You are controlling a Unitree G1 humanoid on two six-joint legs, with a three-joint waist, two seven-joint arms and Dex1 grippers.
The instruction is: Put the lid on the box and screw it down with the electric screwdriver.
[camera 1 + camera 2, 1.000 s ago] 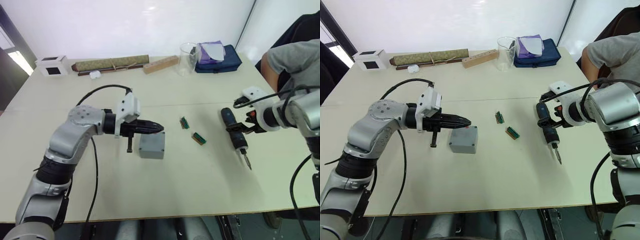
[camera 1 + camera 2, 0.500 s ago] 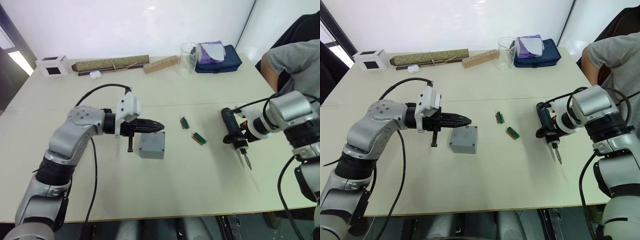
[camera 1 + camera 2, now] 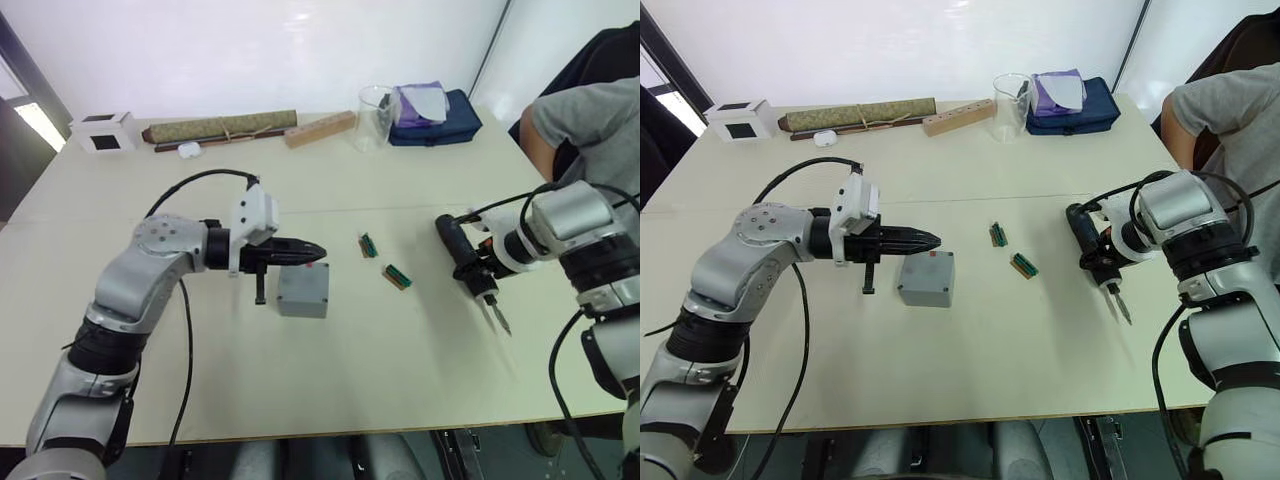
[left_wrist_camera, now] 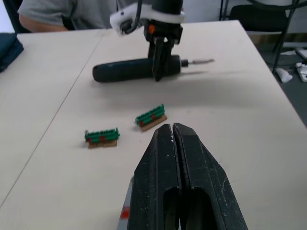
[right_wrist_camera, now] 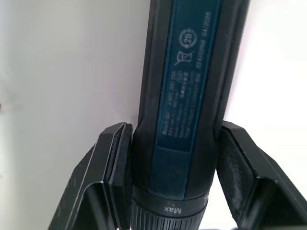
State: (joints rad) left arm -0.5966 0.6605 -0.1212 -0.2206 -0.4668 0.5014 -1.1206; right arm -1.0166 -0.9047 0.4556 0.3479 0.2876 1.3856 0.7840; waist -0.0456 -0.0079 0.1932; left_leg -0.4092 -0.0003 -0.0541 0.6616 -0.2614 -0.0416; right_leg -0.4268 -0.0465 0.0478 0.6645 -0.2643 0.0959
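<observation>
Far left, at the table's (image 3: 970, 330) far edge: a white box with a black square (image 3: 738, 119), then a long rolled bundle (image 3: 860, 112) and a wooden block (image 3: 958, 116).

Left of centre: the left gripper (image 3: 930, 240), its two black fingers (image 4: 165, 158) pressed together with nothing between them, pointing toward the right of the scene. It sits just above the far edge of the box (image 3: 926, 278). A short black piece (image 3: 868, 277) hangs down from the left gripper's body, just left of the box.

Centre: the box, a grey square enclosure resting flat on the table with its smooth grey lid (image 3: 928, 267) covering the top; a small red mark shows on the far edge. Whether the lid is fully seated cannot be told.

Right of centre: two small green circuit boards (image 3: 1025, 265) lying apart from the box, one farther and one nearer. Beyond them, at the far edge, a clear beaker (image 3: 1012, 94) and a dark blue pouch (image 3: 1072, 108) with purple and white cloth on it.

Right: the electric screwdriver (image 3: 1093, 255), lying on the table with its metal bit pointing toward the near right. The right gripper (image 3: 1102, 258) has its fingers (image 5: 115, 163) set on either side of the screwdriver's body near the collar, touching it.

Far right: a person in a grey sleeve (image 3: 1230, 100) at the table's edge.
</observation>
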